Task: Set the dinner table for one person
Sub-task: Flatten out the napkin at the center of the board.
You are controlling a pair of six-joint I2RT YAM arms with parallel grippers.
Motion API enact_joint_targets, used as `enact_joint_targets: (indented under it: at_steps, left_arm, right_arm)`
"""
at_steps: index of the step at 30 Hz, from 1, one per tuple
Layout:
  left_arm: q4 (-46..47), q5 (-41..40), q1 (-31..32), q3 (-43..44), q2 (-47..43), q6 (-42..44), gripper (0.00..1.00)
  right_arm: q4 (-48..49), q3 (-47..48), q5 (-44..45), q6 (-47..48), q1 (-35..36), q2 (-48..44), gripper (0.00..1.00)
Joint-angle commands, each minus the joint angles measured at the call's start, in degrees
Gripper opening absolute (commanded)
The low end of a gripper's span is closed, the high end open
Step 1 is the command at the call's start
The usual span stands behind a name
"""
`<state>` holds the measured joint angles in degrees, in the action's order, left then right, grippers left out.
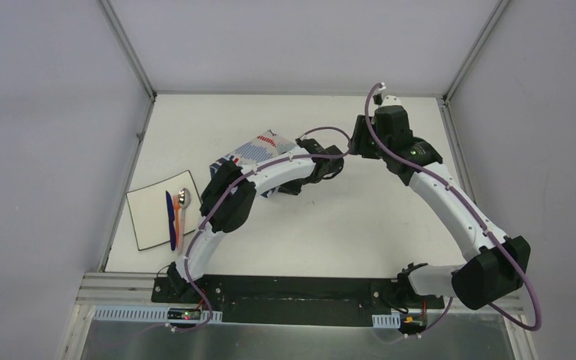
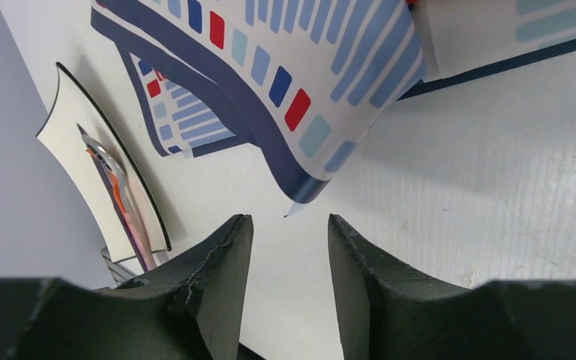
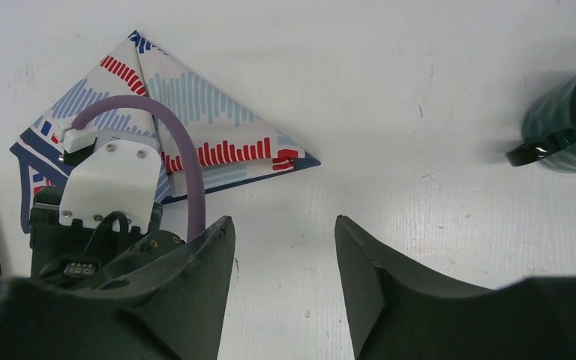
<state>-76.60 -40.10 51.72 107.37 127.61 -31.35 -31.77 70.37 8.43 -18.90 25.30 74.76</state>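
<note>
The dinner table (image 1: 360, 225) is a white top with grey rails. A folded cloth (image 1: 259, 148) striped red, blue and white lies at its middle left. In the left wrist view one cloth (image 2: 285, 67) corner curls up just beyond my left gripper (image 2: 289, 219), which is open with nothing between its fingers. My right gripper (image 3: 283, 219) hangs open over bare table, to the right of the cloth (image 3: 195, 112). A white square plate (image 1: 150, 217) at the left edge carries a spoon (image 1: 184, 199) and other cutlery. A dark green mug (image 3: 566, 120) stands off to the right.
The left arm's wrist housing (image 3: 112, 187) and purple cable (image 3: 184, 150) lie over the cloth in the right wrist view. The plate (image 2: 75, 150) with cutlery (image 2: 116, 187) shows left of the left fingers. White walls enclose the table on three sides.
</note>
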Motion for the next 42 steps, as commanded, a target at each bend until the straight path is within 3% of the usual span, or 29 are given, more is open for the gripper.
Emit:
enact_joint_targets:
  at_steps: [1,12,29,32,35,39,42]
  left_arm:
    - [-2.4,-1.1,1.6,3.7,0.1,-0.5,0.45]
    - [-2.5,-1.6,0.5,6.2,7.7,0.6,0.46]
    - [-1.9,-3.6,-3.1,4.9,7.4,1.2,0.44]
    - [-1.1,-3.1,-3.1,4.7,7.4,1.1,0.37]
    - [-0.6,-2.8,-3.1,5.5,7.0,1.7,0.17]
    - [-0.4,-3.1,-3.9,6.3,5.9,2.7,0.00]
    - [-0.4,-3.8,-5.2,6.1,3.6,3.2,0.00]
  right_arm:
    - [1.7,0.1,0.0,0.1,-0.1,-1.1,0.55]
    - [2.1,-0.9,0.4,0.4,-0.1,-5.0,0.55]
    - [4.6,-2.8,-1.3,-0.6,-0.1,-7.0,0.53]
    - [4.8,-3.1,-1.1,-0.6,-0.1,-7.2,0.53]
    - [5.4,-3.6,-1.4,-0.9,-0.1,-7.2,0.52]
    - [6.0,-3.9,-1.7,-1.3,0.0,-7.4,0.52]
    - [6.1,-4.1,-1.1,-1.2,0.0,-7.8,0.52]
